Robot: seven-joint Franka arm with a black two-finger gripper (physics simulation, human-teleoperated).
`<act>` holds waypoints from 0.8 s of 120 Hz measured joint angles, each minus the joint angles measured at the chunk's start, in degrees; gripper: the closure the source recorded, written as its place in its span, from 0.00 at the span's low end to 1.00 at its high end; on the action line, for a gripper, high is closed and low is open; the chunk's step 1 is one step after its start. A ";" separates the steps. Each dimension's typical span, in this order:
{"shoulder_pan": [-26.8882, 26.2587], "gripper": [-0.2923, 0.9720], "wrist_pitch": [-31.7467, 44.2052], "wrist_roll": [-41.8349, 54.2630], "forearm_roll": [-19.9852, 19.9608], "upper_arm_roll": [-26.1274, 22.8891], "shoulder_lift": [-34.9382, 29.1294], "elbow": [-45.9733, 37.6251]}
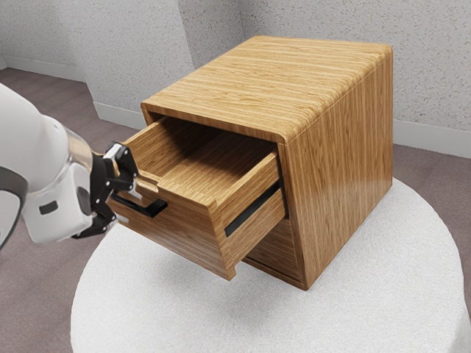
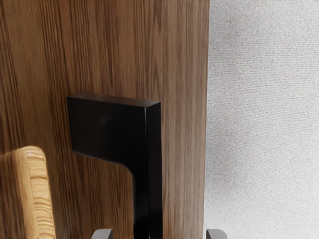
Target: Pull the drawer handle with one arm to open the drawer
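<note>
Drawer (image 1: 193, 197) standing well out of the cabinet (image 1: 335, 140) toward the exterior view's left; the claw (image 1: 131, 193) sits wide astride the black handle (image 1: 145, 209). The pull should run straight along the runners and level, so the handle cannot slip free.

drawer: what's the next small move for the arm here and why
Probably a short, straight pull on the handle, away from the cabinet and along the line of the drawer. The gripper sits at the handle. The drawer is well out, but its back end is under the cabinet top, so it may have some travel left. A sideways tug might jam it.
</note>
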 joint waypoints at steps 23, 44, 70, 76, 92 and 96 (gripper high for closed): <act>-0.15 0.63 -0.69 -0.03 0.05 -0.02 -0.63 1.29; 0.00 0.62 -1.57 -0.04 0.22 -2.68 -0.73 10.12; 11.20 0.44 -15.05 -11.54 0.39 -17.05 14.67 43.04; 10.54 0.40 -17.90 -18.80 0.27 -18.62 22.70 44.60; 10.65 0.33 -23.05 -35.62 -1.46 -20.50 33.41 50.58; 10.45 0.31 -23.94 -39.28 -1.67 -20.65 34.00 51.44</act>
